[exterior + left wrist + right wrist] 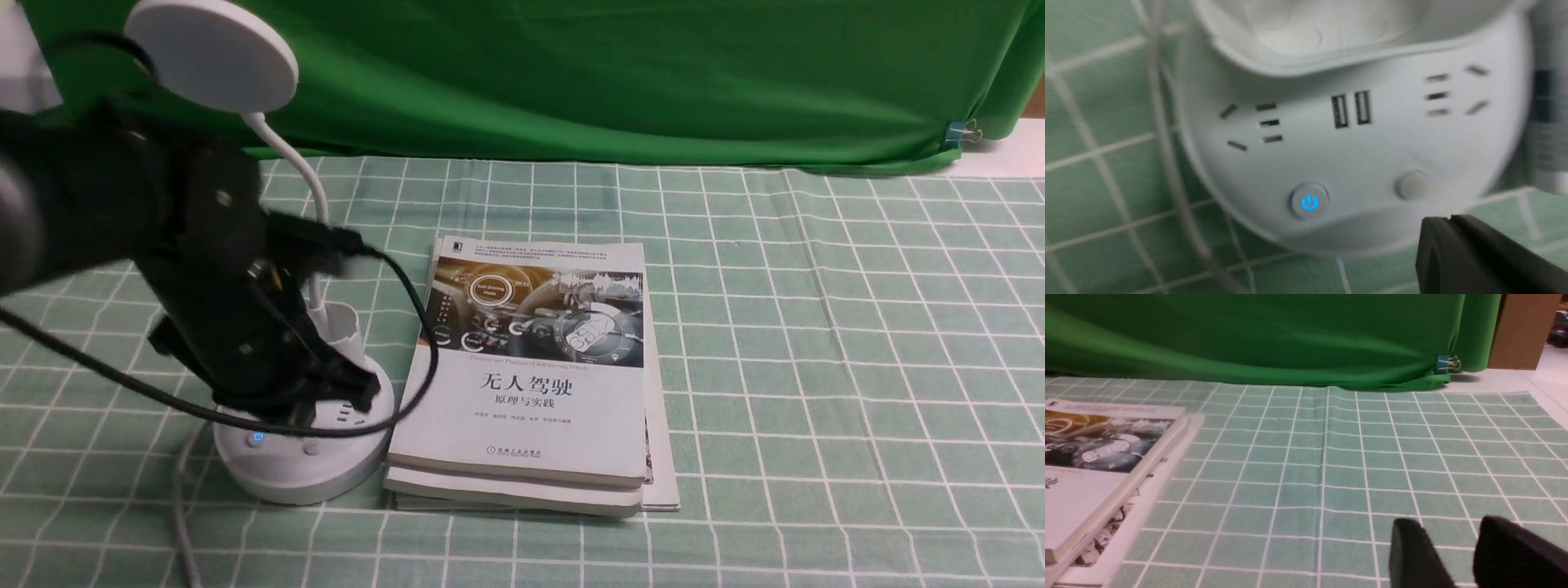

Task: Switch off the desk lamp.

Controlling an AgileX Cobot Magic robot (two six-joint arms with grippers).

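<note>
The white desk lamp stands at the front left of the table, with a round base [302, 469] and a disc head [212, 53] on a bent neck. On the base, a power button glows blue [258, 437] beside a plain grey button [311, 447]. The left wrist view shows the base [1355, 163], the blue button [1309, 202] and the grey button [1412, 184] up close. My left gripper [363, 394] is shut and empty, its tip [1449, 218] just short of the grey button, over the base's rim. My right gripper [1449, 526] is open and empty, low over the cloth.
A stack of books [531, 367] lies right beside the lamp base and shows in the right wrist view [1094, 457]. The lamp's white cable [184, 506] runs off the front left. A green backdrop [612, 73] hangs behind the checked tablecloth [816, 367].
</note>
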